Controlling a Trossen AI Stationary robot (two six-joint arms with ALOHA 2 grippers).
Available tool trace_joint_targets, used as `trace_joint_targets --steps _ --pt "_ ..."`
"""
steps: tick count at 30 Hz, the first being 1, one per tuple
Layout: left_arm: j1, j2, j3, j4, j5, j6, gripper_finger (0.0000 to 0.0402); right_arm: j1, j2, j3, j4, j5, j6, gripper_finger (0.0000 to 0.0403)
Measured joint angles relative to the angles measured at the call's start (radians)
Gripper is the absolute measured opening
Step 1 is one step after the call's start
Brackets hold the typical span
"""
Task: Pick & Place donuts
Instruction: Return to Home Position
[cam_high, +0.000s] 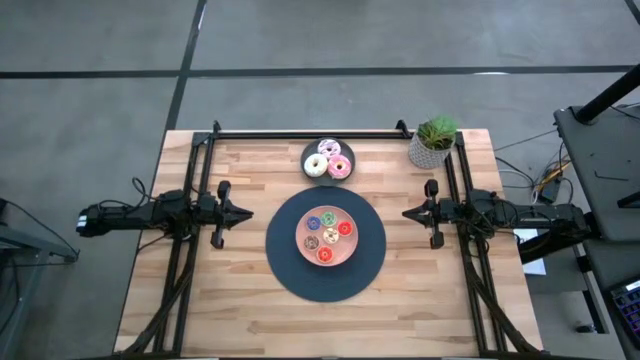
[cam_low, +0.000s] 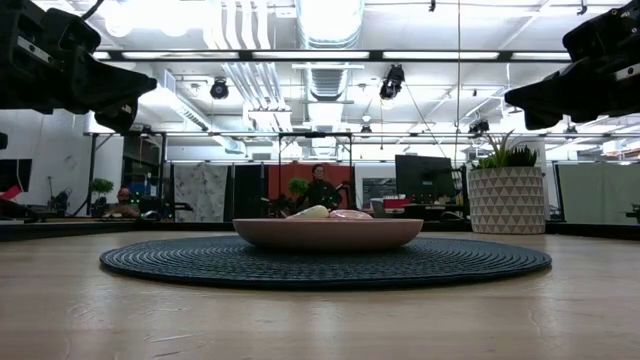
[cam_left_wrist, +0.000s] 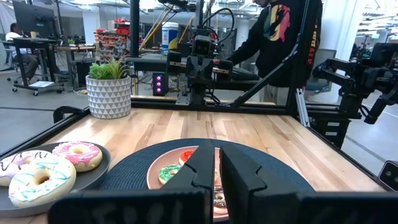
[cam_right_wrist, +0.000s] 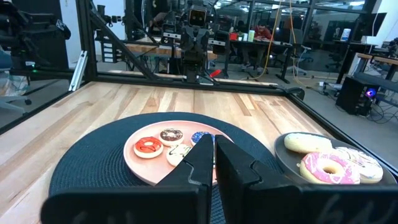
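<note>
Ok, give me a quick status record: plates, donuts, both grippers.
pink plate: centre of the mat, holds six small donuts
grey plate: off the mat, at the table's far edge, holds three large donuts
left gripper: shut, empty, left of the mat
right gripper: shut, empty, right of the mat
plant: far right corner

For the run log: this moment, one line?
small donuts on pink plate; large donuts on grey plate; left gripper shut, beside mat; right gripper shut, beside mat
</note>
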Motion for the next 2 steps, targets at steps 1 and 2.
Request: trace_joint_targets --steps 1,2 --pt "0.0 0.0 0.0 0.0 0.0 0.0 0.0 0.0 0.0 0.0 0.0 0.0 0.0 0.0008" --pt "0.0 0.0 0.0 0.0 0.0 0.0 0.0 0.0 0.0 0.0 0.0 0.0 0.0 0.0008"
